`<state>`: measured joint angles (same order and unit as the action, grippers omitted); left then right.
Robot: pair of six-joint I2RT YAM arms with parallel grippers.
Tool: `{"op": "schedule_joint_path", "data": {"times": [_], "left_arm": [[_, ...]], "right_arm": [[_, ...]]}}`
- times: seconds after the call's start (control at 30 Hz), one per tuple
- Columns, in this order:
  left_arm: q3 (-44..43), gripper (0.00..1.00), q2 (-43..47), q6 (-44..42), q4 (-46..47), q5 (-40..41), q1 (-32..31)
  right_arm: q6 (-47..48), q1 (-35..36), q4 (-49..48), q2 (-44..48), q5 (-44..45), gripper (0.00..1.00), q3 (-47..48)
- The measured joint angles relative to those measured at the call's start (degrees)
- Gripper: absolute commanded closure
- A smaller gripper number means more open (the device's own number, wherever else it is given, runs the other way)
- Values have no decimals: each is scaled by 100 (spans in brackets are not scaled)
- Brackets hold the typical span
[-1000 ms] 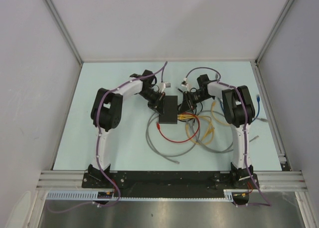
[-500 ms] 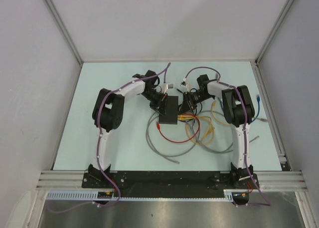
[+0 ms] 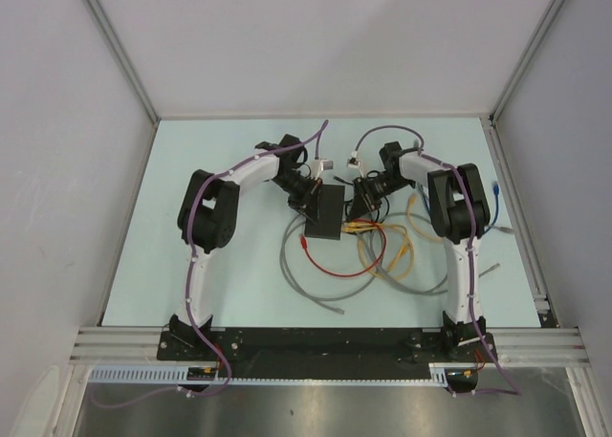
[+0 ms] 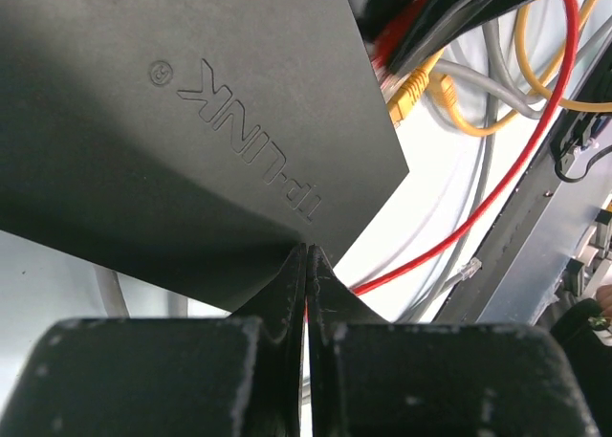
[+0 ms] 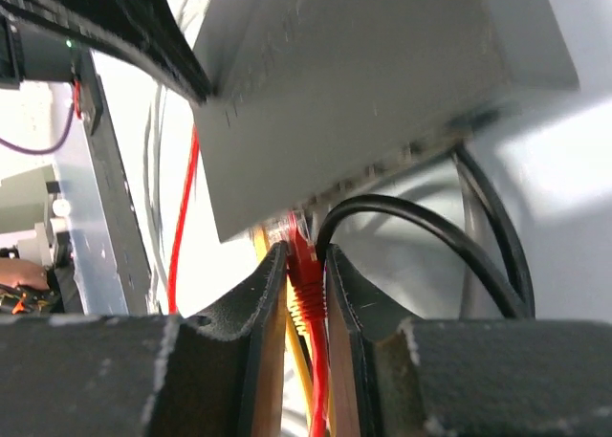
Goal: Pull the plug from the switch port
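Matte black, the switch [image 3: 323, 214] lies mid-bench, nearer the far edge, between both arms, cables [image 3: 339, 273] trailing toward the near edge. From the left wrist we see the left gripper [image 4: 306, 255] with fingers together, tips at the switch's edge; whether they press it is unclear. From the right wrist, the right gripper [image 5: 306, 257] is clamped on the red plug [image 5: 306, 298], which we judge on its way out: gripped, being pulled; the port row [image 5: 382, 174] is blurred

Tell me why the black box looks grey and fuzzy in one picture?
Right wrist view: the switch is close to the lens, blurred and washed grey by bright light, while the red plug looks sharper. Left wrist view: the switch is dark, its raised lettering crisp. Top view: even light, everything small.
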<state>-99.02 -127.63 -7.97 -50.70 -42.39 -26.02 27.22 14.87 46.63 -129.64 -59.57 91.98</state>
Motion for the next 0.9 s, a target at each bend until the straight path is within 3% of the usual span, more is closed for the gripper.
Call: {"op": "schedule_joint_path", "data": {"times": [0.37, 0.83, 0.9], "left_arm": [[-74, 100, 0, -28, 0, 92, 0], [-87, 100, 0, -66, -2, 116, -24], [-87, 100, 0, -66, -2, 120, -28]], "right_arm": [[739, -278, 1016, 68, 146, 81, 280], [831, -153, 1128, 219, 269, 79, 323], [774, -103, 1078, 212, 326, 73, 341]]}}
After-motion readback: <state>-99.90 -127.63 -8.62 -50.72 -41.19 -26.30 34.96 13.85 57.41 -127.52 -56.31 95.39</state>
